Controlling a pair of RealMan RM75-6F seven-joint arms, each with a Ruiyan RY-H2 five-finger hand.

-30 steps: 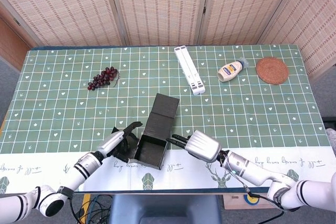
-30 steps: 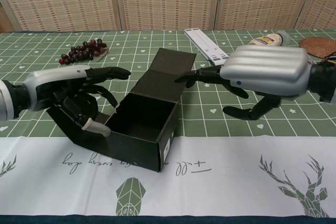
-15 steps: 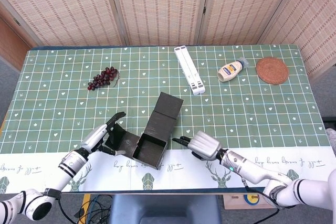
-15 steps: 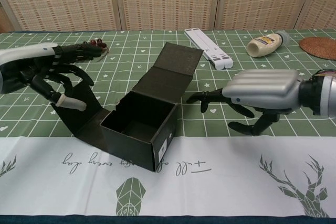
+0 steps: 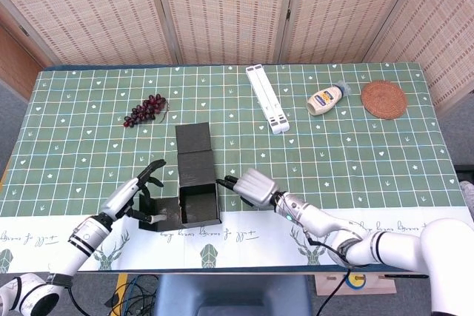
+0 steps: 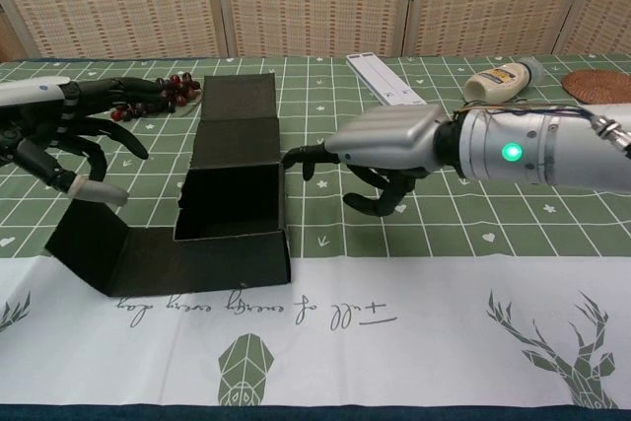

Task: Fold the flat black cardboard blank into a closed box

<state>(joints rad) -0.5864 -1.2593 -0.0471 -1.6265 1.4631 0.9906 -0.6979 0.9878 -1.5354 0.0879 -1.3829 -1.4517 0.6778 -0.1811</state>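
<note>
Half-folded black box [image 5: 196,183] lies long axis twelve-to-six, lid toward twelve; left hand [image 5: 141,192] and right hand [image 5: 252,185] flank it, fingers spread; grapes [image 5: 145,109] at eleven

Open black box [image 5: 195,183], left robot hand [image 5: 142,189] beside its flap, right robot hand's [image 5: 252,186] fingertips at its side

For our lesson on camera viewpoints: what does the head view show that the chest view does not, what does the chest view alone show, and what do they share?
Only the head view shows the whole table from above, its far corners, and both forearms reaching in from the near side.

Only the chest view shows a green light on the right wrist and the box's low front wall seen side-on.

Both show the black box, open with its lid flap laid back, the left hand, the right hand with fingers at the box's side, the grapes, white stand, bottle and woven coaster.
</note>
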